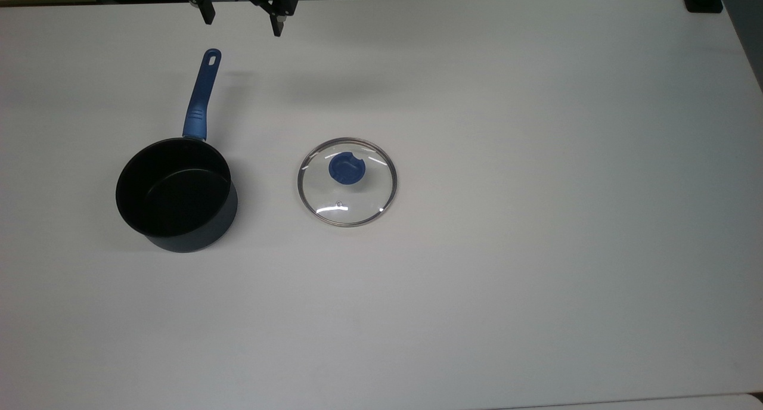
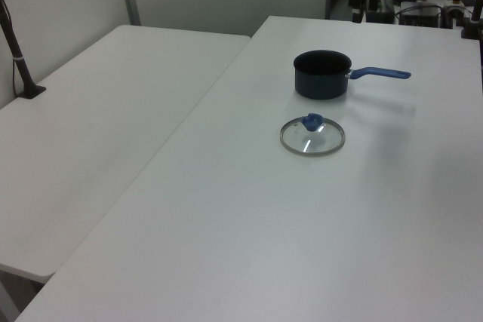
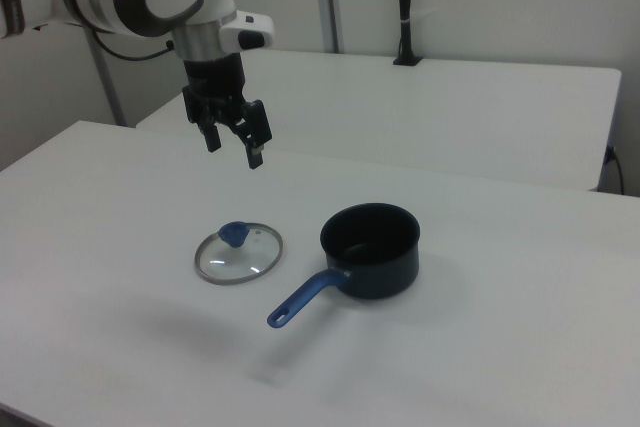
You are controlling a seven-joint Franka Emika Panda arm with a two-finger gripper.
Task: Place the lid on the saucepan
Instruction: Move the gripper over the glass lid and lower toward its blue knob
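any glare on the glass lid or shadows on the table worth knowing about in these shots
Top view: the lid carries small white glints near its rim, and the saucepan throws a soft shadow around its base. Right view: a faint blurred shadow lies on the table in front of the lid, with the open gripper hanging above. Left view: lid highlights are mild.

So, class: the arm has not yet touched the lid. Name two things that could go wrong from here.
1. The lid is glass with a small blue knob; the open gripper, high above the table, might close off-centre and slip.
2. The saucepan sits close beside it, so a carried lid could clip its rim.
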